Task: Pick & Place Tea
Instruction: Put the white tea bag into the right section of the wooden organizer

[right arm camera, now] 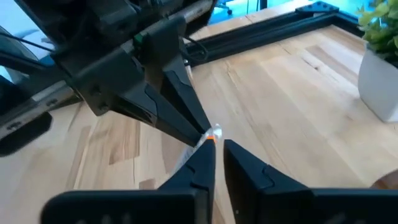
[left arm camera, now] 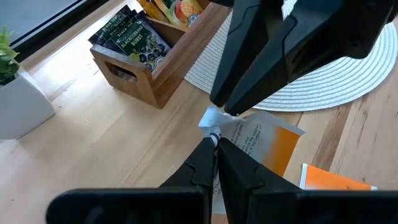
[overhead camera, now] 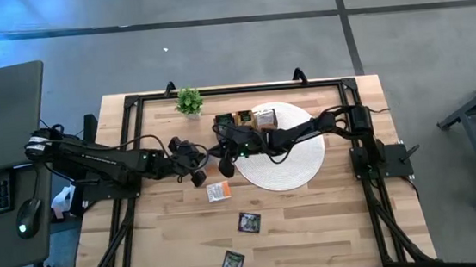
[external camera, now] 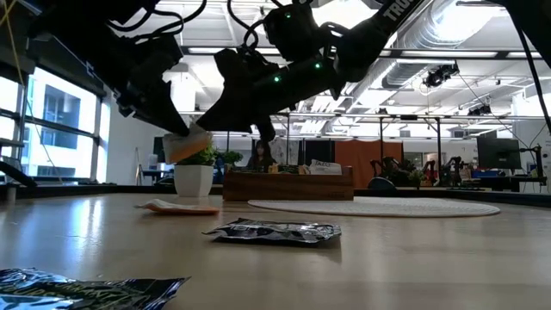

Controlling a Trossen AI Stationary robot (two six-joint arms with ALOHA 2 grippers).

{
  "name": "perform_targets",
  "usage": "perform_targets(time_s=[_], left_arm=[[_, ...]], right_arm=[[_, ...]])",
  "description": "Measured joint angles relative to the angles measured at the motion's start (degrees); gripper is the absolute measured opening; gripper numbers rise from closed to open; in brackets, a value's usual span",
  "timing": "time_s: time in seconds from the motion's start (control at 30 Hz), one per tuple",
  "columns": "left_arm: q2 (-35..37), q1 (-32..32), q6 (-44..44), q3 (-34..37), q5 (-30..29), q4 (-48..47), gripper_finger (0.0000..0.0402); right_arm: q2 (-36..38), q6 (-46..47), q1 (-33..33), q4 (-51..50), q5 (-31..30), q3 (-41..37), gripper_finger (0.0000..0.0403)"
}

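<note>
My left gripper [overhead camera: 199,177] hovers above the table left of the round white mat [overhead camera: 289,168], shut on a white-and-orange tea sachet [left arm camera: 267,140]. My right gripper [overhead camera: 223,165] meets it tip to tip. Its wrist view shows a narrow gap between the fingers [right arm camera: 219,149], with the sachet's edge [right arm camera: 213,132] at one fingertip. Another white-and-orange sachet [overhead camera: 218,191] lies flat on the wood just below them. Two black sachets [overhead camera: 248,222] [overhead camera: 233,262] lie flat nearer the near edge. The wooden tray [overhead camera: 235,121] holds more sachets [left arm camera: 134,37]. My left gripper pinches the white end of the sachet [left arm camera: 214,132] between its two fingertips. The sachet is lifted clear of the table and tilts, its orange half [external camera: 188,146] hanging lower. My right gripper has its fingertips [left arm camera: 227,111] at the sachet's upper white corner [left arm camera: 210,118]; whether they touch it, I cannot tell.
A small potted plant [overhead camera: 189,101] stands in a white pot left of the tray, at the far edge. A black frame runs round the tabletop [overhead camera: 135,142]. Bare wood shows near the black sachets [external camera: 271,231]. A desk with keyboard and mouse [overhead camera: 20,213] stands beyond the table's left side.
</note>
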State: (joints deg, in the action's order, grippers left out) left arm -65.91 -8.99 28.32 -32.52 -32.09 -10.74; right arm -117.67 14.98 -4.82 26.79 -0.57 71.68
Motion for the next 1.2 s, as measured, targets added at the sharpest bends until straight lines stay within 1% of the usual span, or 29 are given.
perform_targets(time_s=[0.33,0.47,0.6,0.7,0.8,0.93,1.03,1.07,1.1,1.2], left_arm=[[0.0,0.0,0.7,0.0,-1.3,0.1,0.001],[0.0,0.0,1.4,0.0,0.5,0.1,0.001],[0.0,0.0,1.9,0.0,-0.5,0.6,0.001],[0.0,0.0,1.9,0.0,-1.3,2.3,0.001],[0.0,0.0,0.5,0.0,-1.0,3.6,0.001],[0.0,0.0,0.4,0.0,-0.3,3.3,0.001],[0.0,0.0,0.4,0.0,0.0,3.1,0.001],[0.0,0.0,0.4,0.0,0.2,3.1,0.001],[0.0,0.0,0.3,0.0,0.6,3.2,0.001],[0.0,0.0,0.0,0.0,1.5,3.0,0.001]], right_arm=[[0.0,1.5,0.1,0.4,0.1,0.0,0.0117],[0.0,0.3,0.1,0.6,0.3,0.0,0.0132],[0.0,0.0,0.1,1.0,1.0,0.0,0.0134],[0.0,-0.5,0.1,1.0,0.8,0.0,0.0128],[0.0,-2.0,0.1,0.5,-0.6,0.0,0.0111],[-0.1,-5.5,0.2,0.7,-0.7,0.0,0.0064],[-0.1,-6.1,0.1,0.4,-2.0,0.0,0.0018],[-0.1,-6.6,0.2,0.3,-2.1,0.0,0.001],[-0.1,-7.3,0.2,0.2,-2.0,0.0,0.0007],[-0.1,-7.5,0.2,-0.3,-1.9,0.0,0.0018]])
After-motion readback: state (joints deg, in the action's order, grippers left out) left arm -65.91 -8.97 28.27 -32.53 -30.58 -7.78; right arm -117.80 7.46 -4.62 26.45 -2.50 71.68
